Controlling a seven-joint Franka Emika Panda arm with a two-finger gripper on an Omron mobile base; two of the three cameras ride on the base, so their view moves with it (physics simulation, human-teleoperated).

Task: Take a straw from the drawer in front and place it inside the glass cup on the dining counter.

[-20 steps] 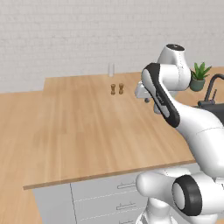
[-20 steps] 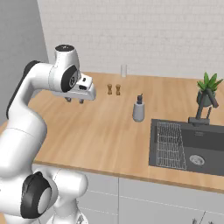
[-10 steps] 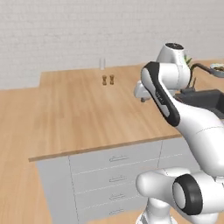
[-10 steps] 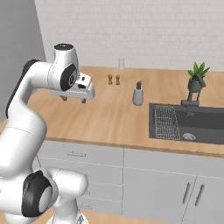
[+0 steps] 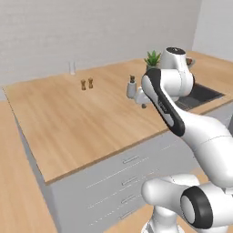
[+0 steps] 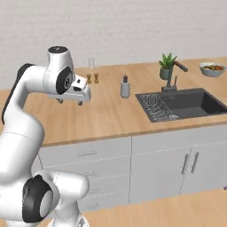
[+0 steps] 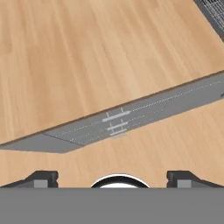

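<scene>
The glass cup (image 5: 72,67) (image 6: 91,63) stands upright at the far edge of the dining counter (image 5: 91,123) (image 6: 111,115), behind two small wooden shakers (image 5: 87,83) (image 6: 92,79). My gripper (image 6: 70,102) (image 5: 142,102) (image 7: 113,177) hovers over the floor in front of the counter, well short of the cup. Its fingertips (image 7: 41,177) stand wide apart, open, with nothing between them. The straw is out of view. Under the counter the grey drawer fronts (image 5: 129,160) (image 6: 87,153) (image 7: 116,117) are all shut, and I cannot tell which one is the task's drawer.
A grey soap dispenser (image 5: 131,86) (image 6: 125,87) stands mid-counter. To the right lie a dark sink (image 6: 177,104) with a tap, a potted plant (image 6: 167,65) (image 5: 152,58) and a bowl (image 6: 212,68). Wooden floor shows in front of the cabinets.
The whole picture has shifted: the base has backed away from the counter, so the cabinet fronts, sink and floor show more. The arm holds the same pose.
</scene>
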